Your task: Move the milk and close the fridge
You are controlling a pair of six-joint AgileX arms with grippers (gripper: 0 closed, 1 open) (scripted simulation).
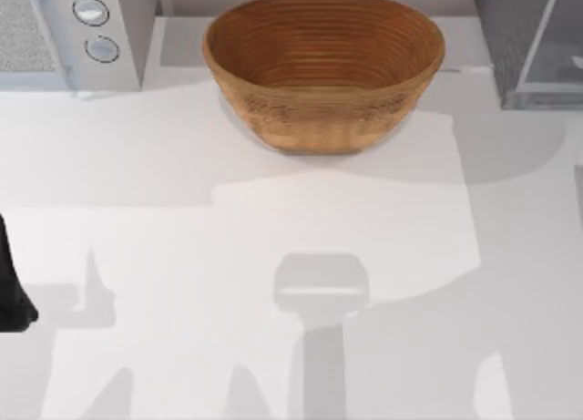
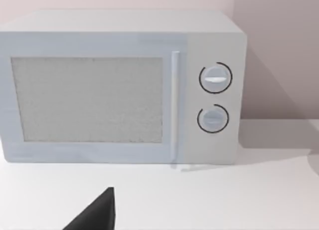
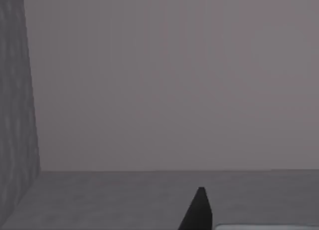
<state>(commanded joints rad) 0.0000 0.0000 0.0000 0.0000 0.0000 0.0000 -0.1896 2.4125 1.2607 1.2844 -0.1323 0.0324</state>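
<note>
Fridge sits at the tabletop's far right corner, cut off by the frame, so you just get the speckled dark side and the pale glassy door panel; can't tell from above if that door is shut or ajar. The tabletop itself is plain white with a bunch of arm shadows across it. Over in the far left corner is the white microwave, also cropped up top, but the left wrist view gives you its whole front, mesh window and both knobs. Wicker basket is at the middle of the far edge, between the two appliances.

Left end effector pokes in at the left edge as a dark blob; one dark fingertip shows at the wrist, so I can't tell how open it is. Right end effector: same deal, one dark fingertip against a grey wall, and its grip is impossible to read.
</note>
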